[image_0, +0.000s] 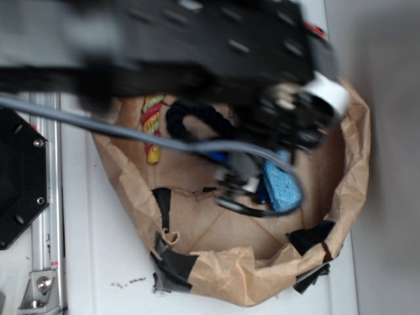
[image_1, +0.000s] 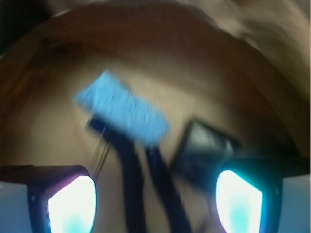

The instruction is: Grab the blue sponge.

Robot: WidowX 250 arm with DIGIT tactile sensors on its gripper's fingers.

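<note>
Blur smears both views, so fine detail is lost. In the exterior view the black robot arm [image_0: 197, 46] reaches across the top of the picture and down into a crumpled brown paper bag [image_0: 223, 275], rolled open like a shallow bowl on the white table [image_0: 98, 262]. Black tape patches [image_0: 174, 266] hold the bag's near rim. The gripper [image_0: 246, 187] hangs well above the bag floor, and the blue sponge [image_0: 281, 187] lies on the bag floor below it, on the side nearer the bag's right wall; the gripper is not touching the sponge. A grey cable [image_0: 98, 126] sweeps from the left edge across the bag toward the gripper. Deeper in the bag, near its upper left rim, lies a red, yellow and green twisted rope [image_0: 152, 125], and next to it a dark navy rope [image_0: 197, 121] curls partly under the arm.

In the wrist view the sponge [image_1: 124, 112] sits tilted on the brown paper floor, above and between the two fingers [image_1: 70, 204], which stand wide apart at the lower corners with nothing between them. Dark navy strands [image_1: 131, 179] run down from under the sponge toward the lower edge. A black square box [image_1: 204, 145] lies to the sponge's right, near the right-hand finger.
</note>
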